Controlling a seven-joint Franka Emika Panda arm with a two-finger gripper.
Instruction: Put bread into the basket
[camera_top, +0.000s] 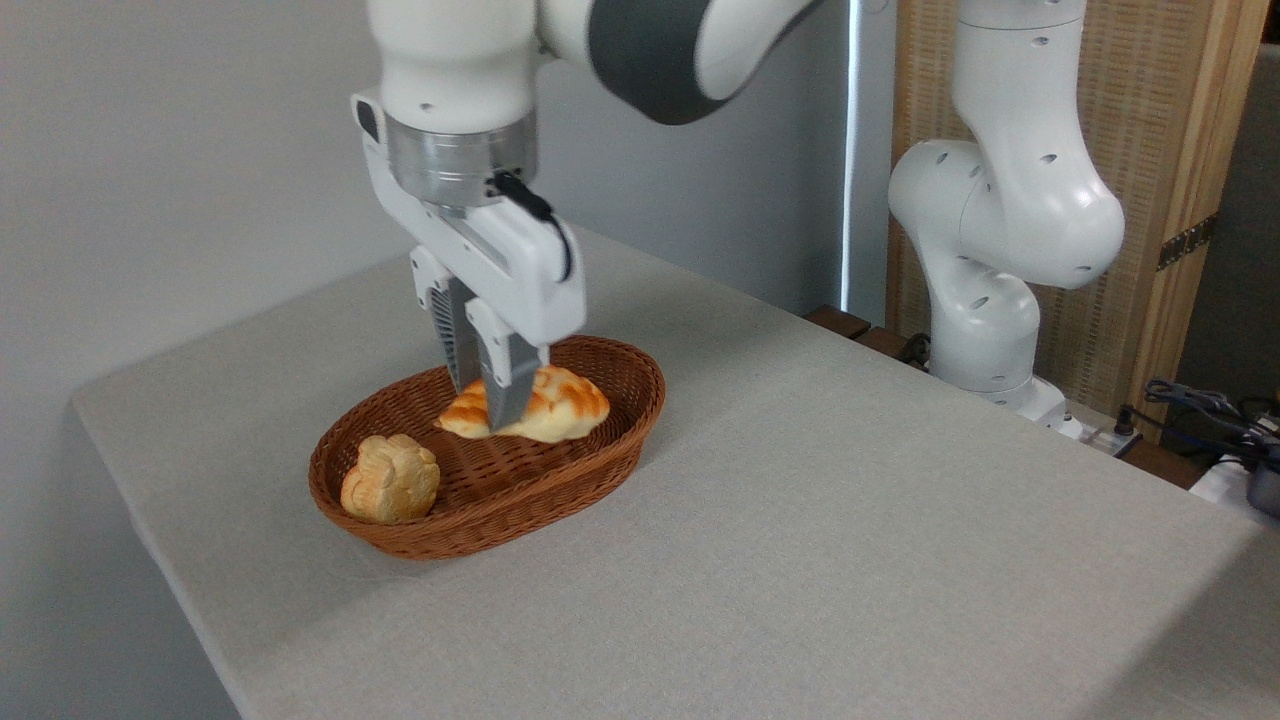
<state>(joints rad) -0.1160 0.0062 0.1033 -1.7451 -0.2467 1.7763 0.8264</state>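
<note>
Camera: 1 gripper (485, 405) w/ 1 bread (555, 400), 1 basket (640, 395), 1 bun (390, 480)

Soft even light, faint shadows, slight blur.

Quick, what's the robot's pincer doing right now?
Pincer: closed on the bread, holding it over the basket.

I work in what looks like a robotics lab: my white arm (1000, 210) is mounted at 3 o'clock beside a cloth-covered bench (800, 520), with loose cables (1200, 410) at 4 o'clock and a bare grey wall (150, 150) at 10 o'clock
</note>
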